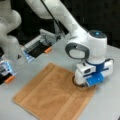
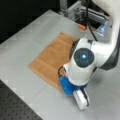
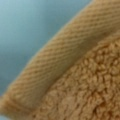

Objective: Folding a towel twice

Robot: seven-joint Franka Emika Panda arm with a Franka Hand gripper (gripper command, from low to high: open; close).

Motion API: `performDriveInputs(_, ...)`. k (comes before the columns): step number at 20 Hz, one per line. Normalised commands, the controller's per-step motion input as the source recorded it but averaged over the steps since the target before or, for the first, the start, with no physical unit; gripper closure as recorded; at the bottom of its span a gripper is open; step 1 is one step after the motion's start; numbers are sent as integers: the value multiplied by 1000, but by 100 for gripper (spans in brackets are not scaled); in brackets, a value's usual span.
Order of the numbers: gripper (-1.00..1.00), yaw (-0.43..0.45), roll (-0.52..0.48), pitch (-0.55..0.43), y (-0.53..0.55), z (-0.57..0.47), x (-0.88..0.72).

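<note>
Towel (image 1: 52,95) is lying flat and unfolded on a grey surface (image 1: 110,105), with dark surroundings and metal equipment (image 1: 40,43) sitting beyond the towel's far edge. In both front views the white arm (image 2: 83,61) is bending steeply down over the towel's corner. The gripper (image 1: 82,83) is pressing down right at that corner, its fingers hidden; whether it is gripping the cloth cannot be told. The wrist view is showing the towel's woven border (image 3: 62,60) very close.
</note>
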Motion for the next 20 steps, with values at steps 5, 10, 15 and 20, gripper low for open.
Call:
performDriveInputs(5, 100, -52, -198, -44, 136, -73, 117)
performDriveInputs(10, 100, -65, -232, -32, 107, -68, 107)
performDriveInputs(15, 100, -92, -226, -42, 135, -67, 86)
performDriveInputs(20, 100, 21, -201, 32, 155, 31, 6)
